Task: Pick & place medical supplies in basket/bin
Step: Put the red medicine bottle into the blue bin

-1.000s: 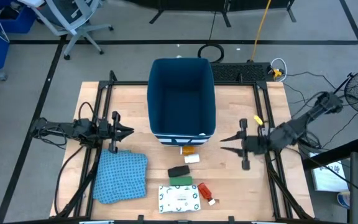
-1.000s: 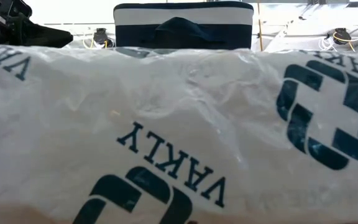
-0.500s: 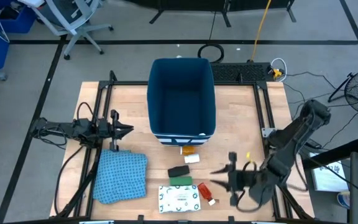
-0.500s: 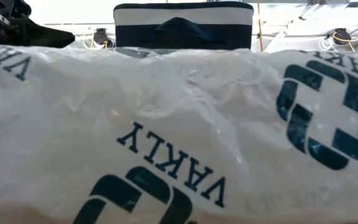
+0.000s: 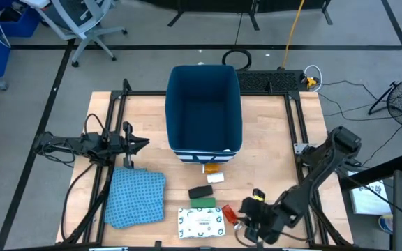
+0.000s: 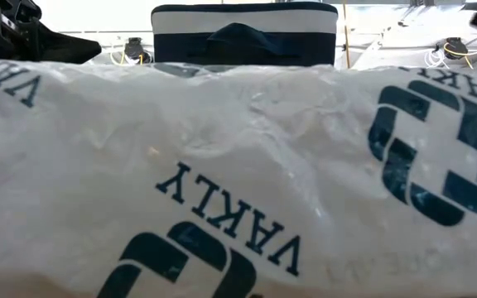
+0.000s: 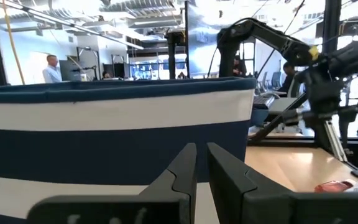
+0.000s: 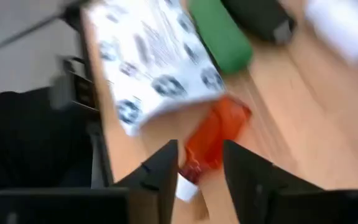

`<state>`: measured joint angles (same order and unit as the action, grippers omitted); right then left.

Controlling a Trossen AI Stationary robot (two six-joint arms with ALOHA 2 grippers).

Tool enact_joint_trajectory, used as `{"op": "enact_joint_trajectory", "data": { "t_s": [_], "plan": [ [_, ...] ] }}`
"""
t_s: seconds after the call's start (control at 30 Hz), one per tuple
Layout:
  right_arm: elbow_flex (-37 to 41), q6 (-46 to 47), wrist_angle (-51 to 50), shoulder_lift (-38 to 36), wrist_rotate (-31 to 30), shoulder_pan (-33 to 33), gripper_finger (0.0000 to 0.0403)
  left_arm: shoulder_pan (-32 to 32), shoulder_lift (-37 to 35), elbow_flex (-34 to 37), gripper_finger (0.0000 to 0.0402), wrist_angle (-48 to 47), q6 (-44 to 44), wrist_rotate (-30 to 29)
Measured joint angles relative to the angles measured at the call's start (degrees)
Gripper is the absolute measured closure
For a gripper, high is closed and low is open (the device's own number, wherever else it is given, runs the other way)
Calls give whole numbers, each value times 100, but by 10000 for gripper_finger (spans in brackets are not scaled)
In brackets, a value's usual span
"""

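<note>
Bin [image 5: 205,104] behind blocks [image 5: 201,197]; packet [image 5: 202,223] between cloth [image 5: 136,197] and tube [image 5: 230,214].

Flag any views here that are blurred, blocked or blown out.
Right wrist view: motion-blurred, red tube and packet smeared. Low view: almost filled by the crinkled white packet, with bright background above the bin. Left wrist view: bright room behind. High view: clear.

Red tube [image 8: 211,138] sits below right hand [image 8: 197,163] fingers — packet [image 8: 156,68] crowds it.
</note>
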<state>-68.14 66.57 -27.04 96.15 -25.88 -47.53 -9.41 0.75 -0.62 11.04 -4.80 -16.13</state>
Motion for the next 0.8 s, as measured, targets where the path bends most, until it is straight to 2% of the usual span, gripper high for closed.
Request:
{"op": "enact_joint_trajectory", "data": {
  "t_s": [0.23,0.37,0.5,0.8],
  "plan": [
    [2,627,-438,296,1054,370,168,0,0,0,360,-41,-329,-47],
    [2,864,-338,368,1479,491,127,0,0,0,360,-45,-457,-51],
    [2,1013,-199,418,1573,508,111,0,0,0,360,-49,-452,-51],
    [-16,1119,344,505,1719,490,114,0,0,0,360,-106,-211,-53]
  ]
}}
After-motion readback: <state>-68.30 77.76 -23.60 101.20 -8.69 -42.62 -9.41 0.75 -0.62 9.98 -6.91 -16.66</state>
